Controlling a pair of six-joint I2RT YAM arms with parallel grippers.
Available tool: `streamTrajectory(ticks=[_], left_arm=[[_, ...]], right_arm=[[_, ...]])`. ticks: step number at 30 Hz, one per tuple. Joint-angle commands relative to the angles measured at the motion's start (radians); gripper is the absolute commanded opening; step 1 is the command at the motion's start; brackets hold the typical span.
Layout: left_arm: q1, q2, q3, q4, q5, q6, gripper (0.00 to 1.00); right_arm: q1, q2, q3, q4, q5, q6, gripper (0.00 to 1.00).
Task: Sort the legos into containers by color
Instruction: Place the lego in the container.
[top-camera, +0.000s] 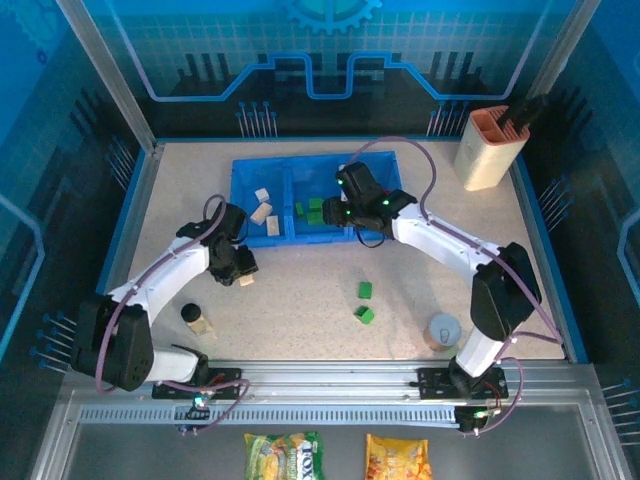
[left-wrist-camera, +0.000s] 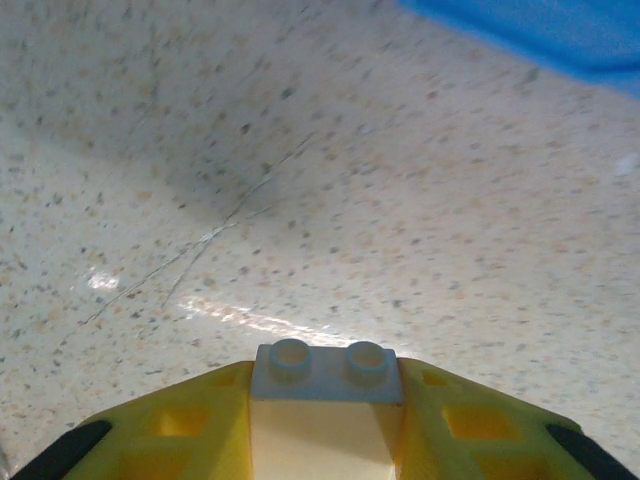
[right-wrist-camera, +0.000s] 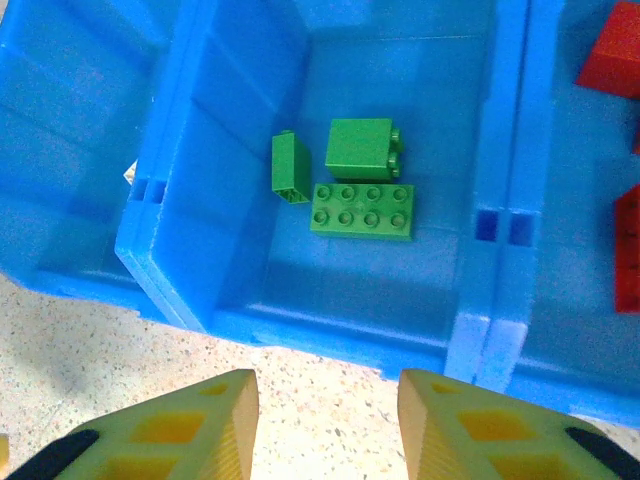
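A bottle (top-camera: 196, 318) stood on the table (top-camera: 300, 300) at the near left. A grey cup (top-camera: 443, 330) stood at the near right and a beige holder (top-camera: 490, 148) at the far right corner. None of them lay between the grippers and the tray (top-camera: 245, 225). Two loose green bricks (top-camera: 365, 290) sat close together on the table, near of the tray and right of centre. In the tray, beige bricks (top-camera: 262, 208) lay in the left compartment, three green bricks (right-wrist-camera: 360, 190) in the middle and red bricks (right-wrist-camera: 612, 55) in the right. The left gripper (top-camera: 240, 268) was over bare table near of the tray's left end, clenched on a beige brick (left-wrist-camera: 325, 375) pinched between its fingers with the studs facing outward. The right gripper (right-wrist-camera: 328, 400) hung above the tray's near rim at the middle compartment, its fingers apart with nothing between them. The three green bricks lay beyond its tips.
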Motion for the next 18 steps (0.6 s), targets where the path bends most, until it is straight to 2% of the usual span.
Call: streamTrajectory(ticks=[1, 18], left_arm=[[-0.017, 0.006, 0.083, -0.051, 0.024, 0.041, 0.35], [-0.086, 0.201, 0.443, -0.062, 0.054, 0.124, 0.34]], right_arm=[[0.003, -0.060, -0.031, -0.041, 0.038, -0.015, 0.42], [-0.014, -0.244, -0.159, -0.179, 0.149, 0.026, 0.42]])
